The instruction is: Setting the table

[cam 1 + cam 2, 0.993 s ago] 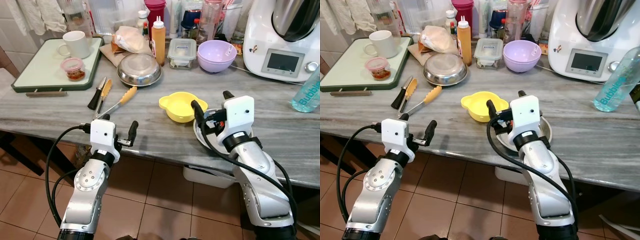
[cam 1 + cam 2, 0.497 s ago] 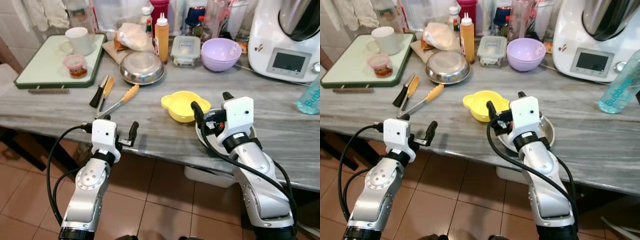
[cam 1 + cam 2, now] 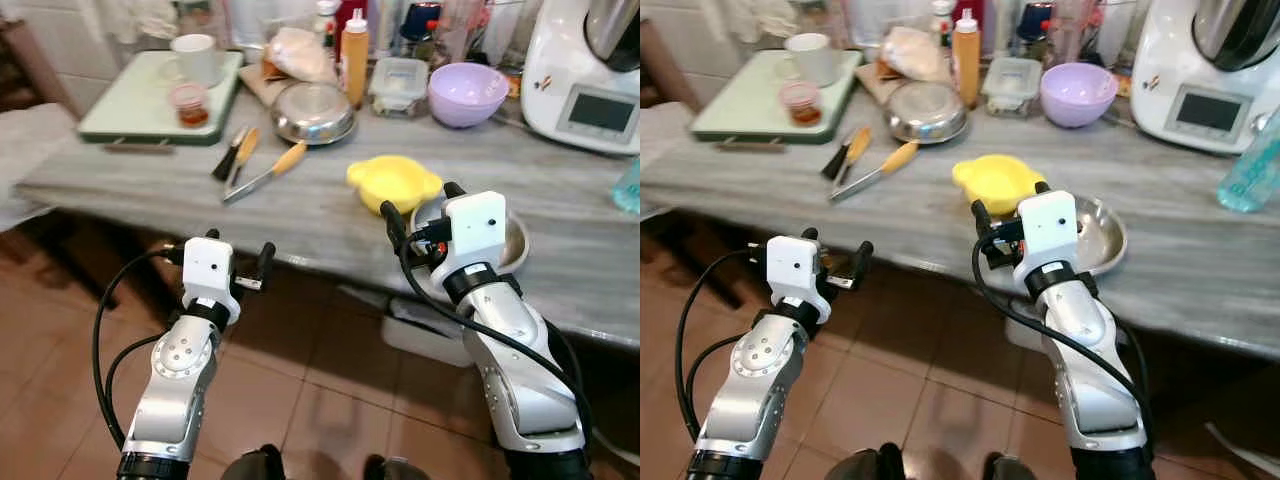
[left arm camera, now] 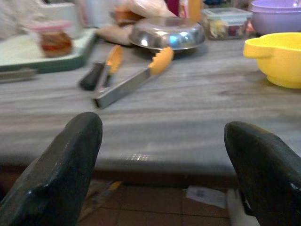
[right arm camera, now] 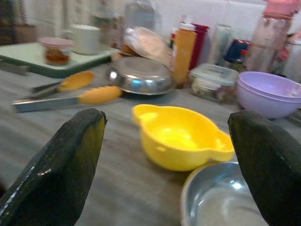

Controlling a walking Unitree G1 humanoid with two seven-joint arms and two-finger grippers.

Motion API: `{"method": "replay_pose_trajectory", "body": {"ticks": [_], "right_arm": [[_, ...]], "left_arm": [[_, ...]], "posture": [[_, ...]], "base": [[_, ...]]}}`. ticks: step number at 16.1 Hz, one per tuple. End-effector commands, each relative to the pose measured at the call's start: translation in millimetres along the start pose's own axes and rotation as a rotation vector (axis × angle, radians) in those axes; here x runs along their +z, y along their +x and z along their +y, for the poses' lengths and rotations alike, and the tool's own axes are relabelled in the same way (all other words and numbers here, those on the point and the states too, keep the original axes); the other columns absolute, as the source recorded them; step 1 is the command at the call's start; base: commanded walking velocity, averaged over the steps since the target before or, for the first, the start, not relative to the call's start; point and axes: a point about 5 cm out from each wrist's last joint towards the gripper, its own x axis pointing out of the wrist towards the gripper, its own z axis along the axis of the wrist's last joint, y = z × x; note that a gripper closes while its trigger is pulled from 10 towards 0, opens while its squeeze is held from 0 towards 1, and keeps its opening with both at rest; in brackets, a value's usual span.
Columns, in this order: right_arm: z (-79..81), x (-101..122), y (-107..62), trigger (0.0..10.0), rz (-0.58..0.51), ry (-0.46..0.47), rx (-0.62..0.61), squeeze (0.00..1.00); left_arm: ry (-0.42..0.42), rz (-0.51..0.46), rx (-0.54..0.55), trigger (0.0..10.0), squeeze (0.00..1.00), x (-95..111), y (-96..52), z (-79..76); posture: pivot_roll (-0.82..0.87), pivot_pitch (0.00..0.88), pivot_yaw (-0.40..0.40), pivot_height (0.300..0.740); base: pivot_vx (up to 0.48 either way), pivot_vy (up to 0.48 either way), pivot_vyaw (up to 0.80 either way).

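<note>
Yellow bowl [image 3: 394,183] sits on the grey marbled tabletop [image 3: 150,175], near its front edge. In the left eye view a steel bowl [image 3: 512,240] lies just beside the yellow bowl, partly hidden by the right pincer [image 3: 417,200], which hovers over it with fingers spread and empty. The left pincer [image 3: 238,261] hangs off the tabletop edge above the tiled floor [image 3: 60,400], also spread and empty. Left of the yellow bowl lie tongs [image 3: 262,172] with orange tips, and behind it a steel lid [image 3: 313,112], an orange squeeze bottle [image 3: 354,55], a clear box [image 3: 398,84] and a lilac bowl [image 3: 466,94]. A green tray [image 3: 140,100] far from the yellow bowl carries a white mug [image 3: 198,57] and a small jar [image 3: 188,103].

In the right eye view a white kitchen machine [image 3: 1210,70] with a small screen stands well behind the yellow bowl; its screen text is too blurred to read, as is the print on a blue bottle [image 3: 1250,165].

In the left wrist view the fingers [image 4: 66,169] stand wide apart, framing the tongs.

In the right wrist view the fingers [image 5: 61,165] stand wide apart around the yellow bowl, with the steel bowl touching or just beside it.
</note>
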Motion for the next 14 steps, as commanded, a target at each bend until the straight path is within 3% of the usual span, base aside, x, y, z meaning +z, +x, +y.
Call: {"method": "replay_pose_trajectory", "body": {"ticks": [1,11,14], "right_arm": [[-1.0,1.2,1.3,10.0,-0.004,0.001,-0.007,0.00],[-2.9,0.0,5.0,10.0,0.002,-0.003,-0.002,0.00],[-3.1,-0.2,5.1,10.0,0.004,-0.004,-0.002,0.00]], "left_arm": [[0.011,0.025,0.002,10.0,0.00,-5.1,-1.6,0.7],[0.011,0.033,0.007,10.0,0.00,-8.4,-1.7,-0.9],[0.008,0.035,0.005,10.0,0.00,-9.4,-1.6,-2.5]], "posture": [[-0.07,0.105,0.031,0.740],[-0.07,0.096,0.017,0.740],[-0.07,0.097,0.015,0.740]], "base": [[-0.311,0.000,0.00],[-0.313,0.000,0.00],[-0.315,0.000,-0.44]]}}
